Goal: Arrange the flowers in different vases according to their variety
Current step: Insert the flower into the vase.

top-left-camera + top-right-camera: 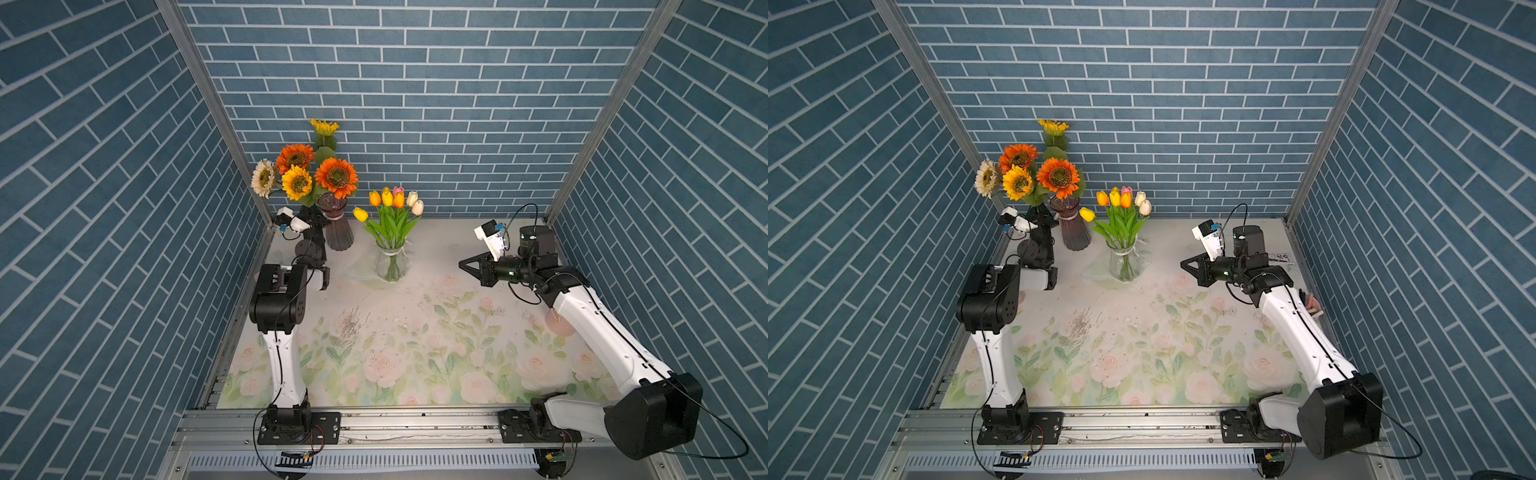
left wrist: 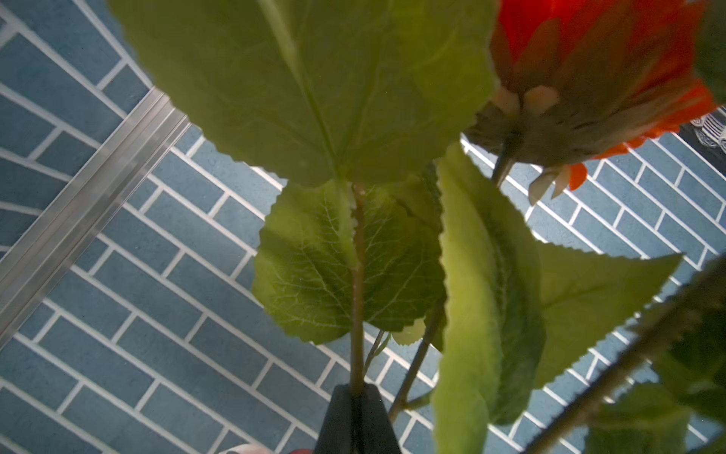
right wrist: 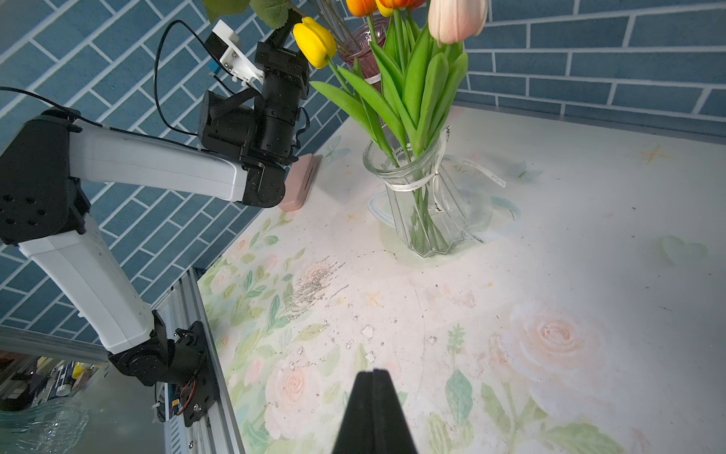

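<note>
Left wrist view: left gripper [image 2: 355,393] clamped on upright green sunflower stem [image 2: 357,275]. In both top views we place it just beside ribbed dark purple glass vase [image 1: 338,232]; right gripper [image 3: 373,377] closed, empty, well apart.

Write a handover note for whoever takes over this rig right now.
Left gripper: shut on a green sunflower stem, beside the neck of the ribbed dark purple glass vase.
Right gripper: shut, empty, above the floral printed mat.
Done: multicoloured tulips stand in the clear flared glass vase; no flower lies on the mat.
Left: probably seat that stem in the purple vase, then release.
</note>
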